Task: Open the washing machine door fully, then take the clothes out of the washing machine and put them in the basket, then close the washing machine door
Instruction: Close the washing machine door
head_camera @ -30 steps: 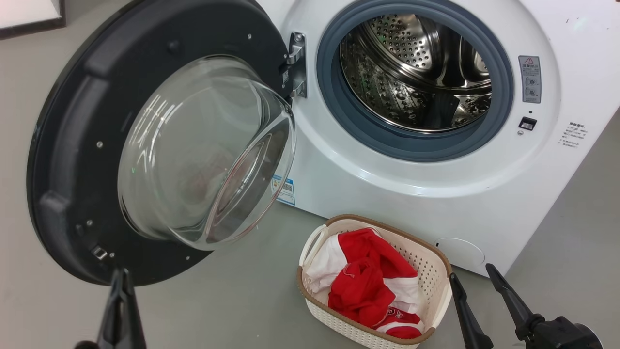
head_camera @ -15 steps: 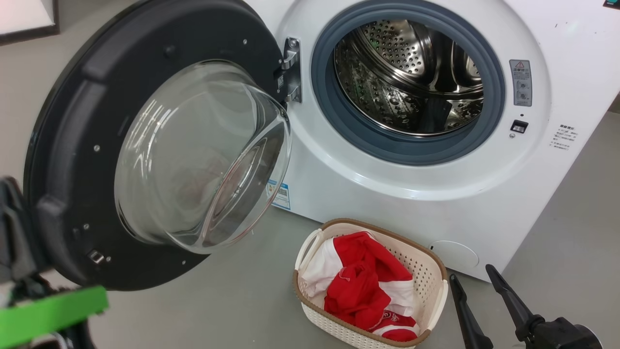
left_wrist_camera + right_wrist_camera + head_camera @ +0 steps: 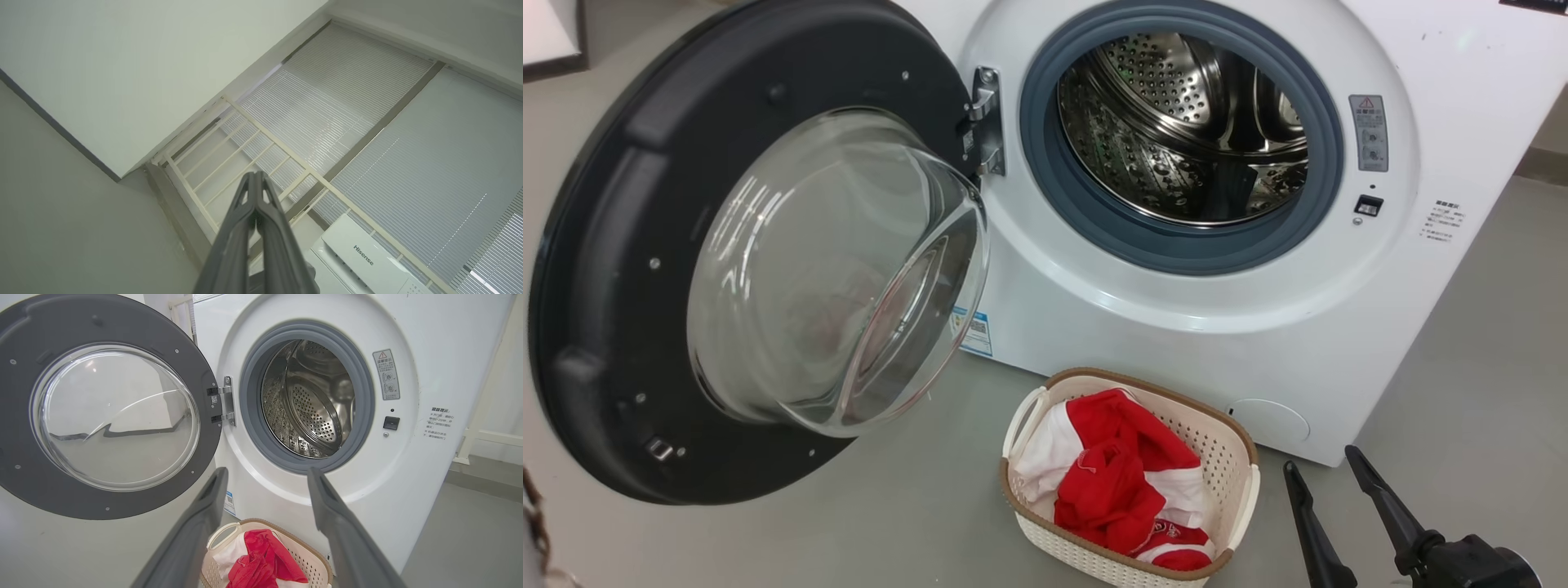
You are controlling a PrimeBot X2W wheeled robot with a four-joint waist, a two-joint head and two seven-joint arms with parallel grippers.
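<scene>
The washing machine door [image 3: 760, 253] stands swung out wide at 9 o'clock from the drum opening. It hangs on its hinge [image 3: 984, 122], and the far edge of its black rim comes close to the left border of the head view. The washing machine [image 3: 1143, 327] shows its steel drum [image 3: 1176, 139] inside the grey seal [image 3: 1045, 188].

The basket [image 3: 1232, 457] sits on the grey floor [image 3: 915, 523] at 6 o'clock under the opening, just before the machine's lower edge. The clothes [image 3: 1111, 482], red and white, lie in it. Between the door's lower edge and the basket there is open floor.

The right gripper [image 3: 1321, 459] is at 5 o'clock, near the basket's right wall but apart from it, with its fingers spread wide and holding nothing. The left gripper [image 3: 255, 175] points up toward window blinds [image 3: 367, 122], its fingers pressed together with nothing between them.
</scene>
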